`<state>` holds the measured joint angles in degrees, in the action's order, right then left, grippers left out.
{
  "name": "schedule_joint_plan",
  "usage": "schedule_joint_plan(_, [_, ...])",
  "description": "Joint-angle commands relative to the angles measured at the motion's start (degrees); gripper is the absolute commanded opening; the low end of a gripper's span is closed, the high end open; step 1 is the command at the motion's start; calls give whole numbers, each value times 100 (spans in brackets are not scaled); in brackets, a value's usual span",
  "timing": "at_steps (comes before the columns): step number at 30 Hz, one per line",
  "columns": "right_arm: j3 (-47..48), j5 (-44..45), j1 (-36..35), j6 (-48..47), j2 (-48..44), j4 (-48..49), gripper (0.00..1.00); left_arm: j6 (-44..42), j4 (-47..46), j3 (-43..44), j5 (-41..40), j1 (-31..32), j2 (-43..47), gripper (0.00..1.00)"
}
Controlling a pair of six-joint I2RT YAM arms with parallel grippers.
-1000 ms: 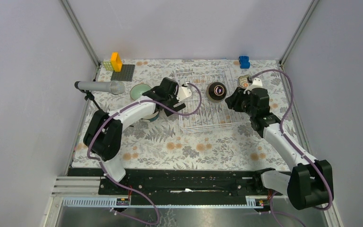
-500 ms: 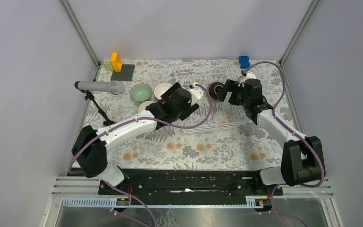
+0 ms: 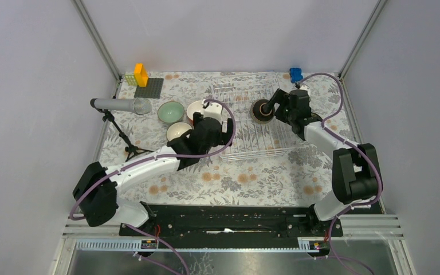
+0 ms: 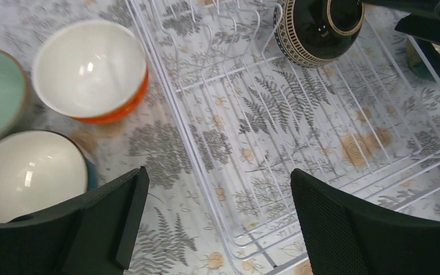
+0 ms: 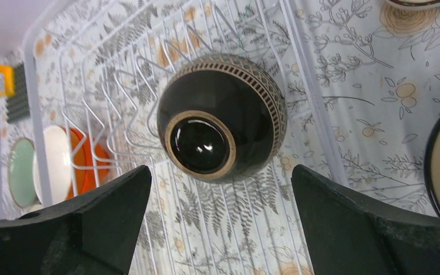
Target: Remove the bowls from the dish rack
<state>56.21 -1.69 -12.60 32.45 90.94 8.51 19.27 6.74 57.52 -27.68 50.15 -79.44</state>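
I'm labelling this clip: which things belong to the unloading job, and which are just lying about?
Job: rack, dark bowl inside it, mint bowl, orange bowl, white bowl.
Lying about: microphone, yellow block, blue block, grey baseplate.

Left pincer (image 4: 217,229) and right pincer (image 5: 220,223) both gape wide open.
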Motion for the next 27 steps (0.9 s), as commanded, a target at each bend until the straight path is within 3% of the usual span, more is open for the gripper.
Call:
schedule_joint_plan(1, [20, 621, -161, 629, 85, 671, 100, 761, -1323, -540, 236, 6, 136, 99])
schedule_joint_plan(9, [595, 946, -439, 513, 718, 441, 97, 832, -2686, -1296, 39, -8, -122, 96])
schedule_joint_plan(15, [905, 2312, -766, 879, 973, -121, 93, 758, -4030, -2116, 300, -6, -132, 84])
schedule_joint_plan(21, [1188, 2363, -871, 771, 1286, -266, 96, 618, -4400, -2311, 295, -6, -250, 72])
schedule_joint_plan(23, [1493, 2274, -882, 719, 1545, -735, 99, 544, -4474, -2326, 427, -7, -309, 67])
schedule_joint_plan(27, [1497, 2307, -897, 732, 1590, -1091, 100, 386, -4413, -2224, 530, -11, -432, 64])
